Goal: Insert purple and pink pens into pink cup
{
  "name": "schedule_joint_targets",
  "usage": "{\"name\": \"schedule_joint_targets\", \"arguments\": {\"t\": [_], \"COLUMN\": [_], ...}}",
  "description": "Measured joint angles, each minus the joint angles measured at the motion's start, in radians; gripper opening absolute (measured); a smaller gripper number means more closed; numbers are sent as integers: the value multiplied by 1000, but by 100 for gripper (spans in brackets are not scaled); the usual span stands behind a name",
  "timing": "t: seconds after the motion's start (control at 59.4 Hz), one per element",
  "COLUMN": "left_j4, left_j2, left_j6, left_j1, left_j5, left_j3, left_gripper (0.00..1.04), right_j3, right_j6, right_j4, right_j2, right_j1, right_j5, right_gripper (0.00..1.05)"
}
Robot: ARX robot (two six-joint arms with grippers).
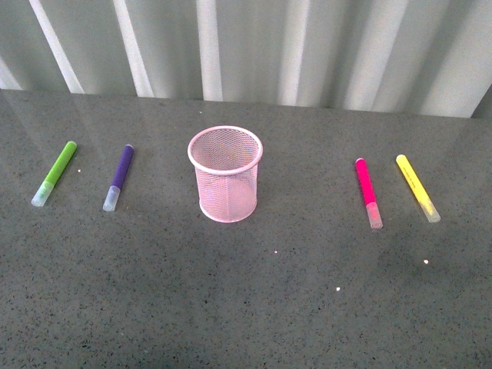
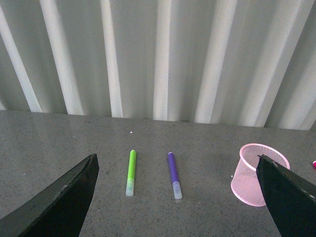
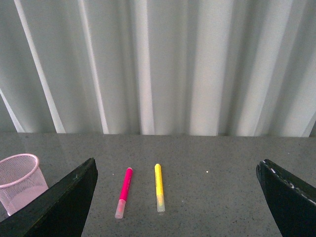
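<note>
The pink mesh cup [image 1: 225, 174] stands upright and empty at the table's middle; it also shows in the left wrist view [image 2: 259, 174] and the right wrist view [image 3: 19, 181]. The purple pen [image 1: 119, 176] lies flat to the cup's left, also in the left wrist view [image 2: 174, 175]. The pink pen [image 1: 367, 192] lies flat to the cup's right, also in the right wrist view [image 3: 123, 192]. My left gripper [image 2: 180, 207] is open, held back from and above the purple pen. My right gripper [image 3: 177, 207] is open, held back from the pink pen. Neither gripper shows in the front view.
A lime green marker [image 1: 55, 173] lies left of the purple pen, also in the left wrist view [image 2: 131, 172]. A yellow marker [image 1: 417, 187] lies right of the pink pen, also in the right wrist view [image 3: 159, 187]. A ribbed white wall [image 1: 246, 46] backs the grey table [image 1: 246, 307].
</note>
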Motion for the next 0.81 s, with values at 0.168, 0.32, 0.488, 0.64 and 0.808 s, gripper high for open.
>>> {"name": "schedule_joint_targets", "arguments": {"t": [0.168, 0.32, 0.488, 0.64, 0.808], "left_j4": [0, 0, 0, 0, 0], "left_j2": [0, 0, 0, 0, 0], "left_j6": [0, 0, 0, 0, 0], "left_j1": [0, 0, 0, 0, 0], "left_j5": [0, 0, 0, 0, 0], "left_j3": [0, 0, 0, 0, 0], "left_gripper": [98, 98, 98, 98, 98], "right_j3": [0, 0, 0, 0, 0], "right_j6": [0, 0, 0, 0, 0], "right_j4": [0, 0, 0, 0, 0], "right_j2": [0, 0, 0, 0, 0], "right_j1": [0, 0, 0, 0, 0], "right_j5": [0, 0, 0, 0, 0], "right_gripper": [98, 98, 98, 98, 98]}}
